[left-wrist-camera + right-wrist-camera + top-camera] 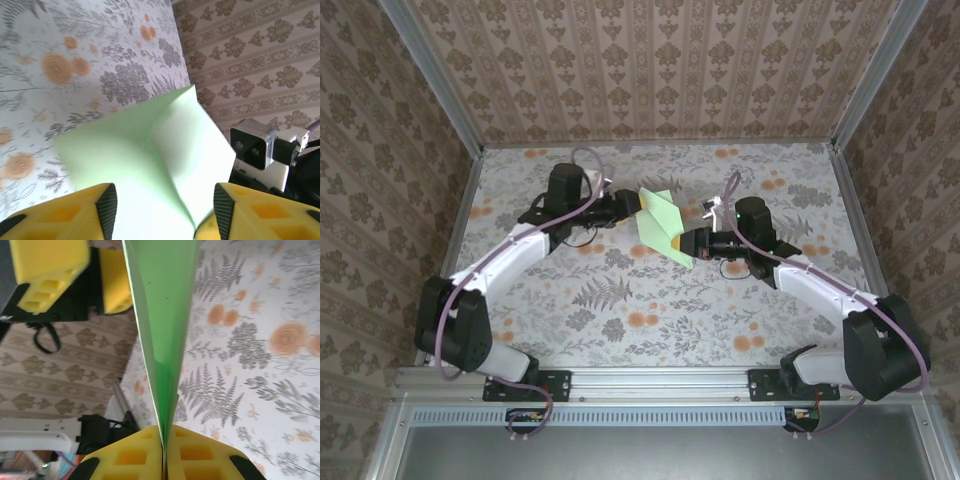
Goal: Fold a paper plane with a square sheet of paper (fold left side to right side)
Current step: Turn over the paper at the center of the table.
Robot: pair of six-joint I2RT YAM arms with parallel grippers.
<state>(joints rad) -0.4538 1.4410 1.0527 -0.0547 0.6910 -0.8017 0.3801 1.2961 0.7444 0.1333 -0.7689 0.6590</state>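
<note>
Two arms reach in over a table (pixel 620 320) covered in a print of grey fern leaves and orange blossoms. It is boxed on three sides by walls (pixel 650 60) papered in beige damask stripes, with aluminium posts (pixel 432 75) at the corners. Both arms meet above the far half of the table, where the paper plane (pixel 660 225) hangs off the surface between them.

On the left, the left gripper (pixel 628 205) stands with its jaws well apart. The sheet's broad end runs through the gap, close against one finger, and I cannot tell whether it touches. On the right, the right gripper (pixel 163 452) has its jaws pressed together on the thin folded edge of the plane, pinching it.

The fingers (pixel 132 457) are blocky yellow plastic with rectangular hollows and black pads. The paper is pale green, matt and smooth, folded along a sharp centre crease into a long wedge, its layers fanning apart away from the pinch.
</note>
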